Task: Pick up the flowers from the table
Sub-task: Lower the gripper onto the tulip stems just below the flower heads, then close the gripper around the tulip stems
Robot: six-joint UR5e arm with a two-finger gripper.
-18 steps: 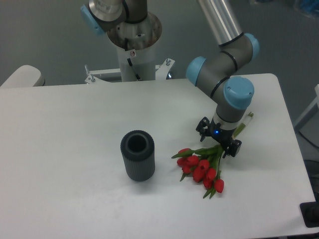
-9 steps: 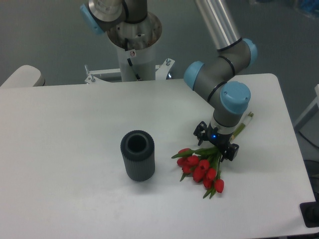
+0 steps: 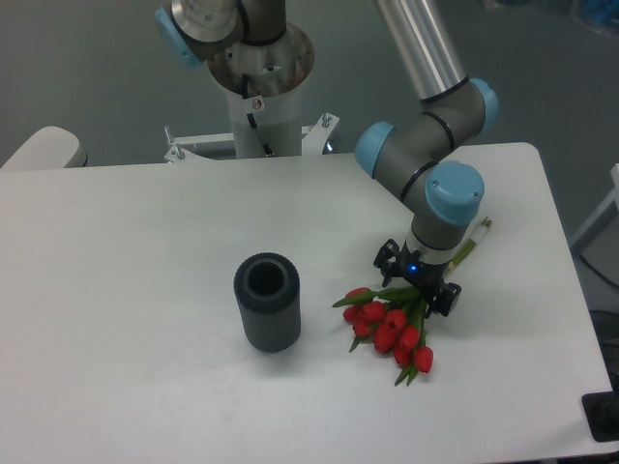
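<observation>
The flowers point(image 3: 392, 327), a bunch of red tulips with green stems, lie on the white table point(image 3: 126, 290) right of centre, heads toward the front. The stem ends point(image 3: 474, 240) stick out behind the arm's wrist. My gripper point(image 3: 418, 287) is down over the stems just behind the red heads, one finger on each side of the bunch. The fingers stand apart around the stems. The frames do not show whether they press on the stems. The flowers rest on the table.
A dark grey ribbed cylinder vase point(image 3: 267, 302) stands upright left of the flowers. The robot's base column point(image 3: 259, 77) rises behind the table's far edge. The table's right edge runs close to the flowers.
The gripper has moved slightly left and down over the stems. The flowers and the vase have not moved.
</observation>
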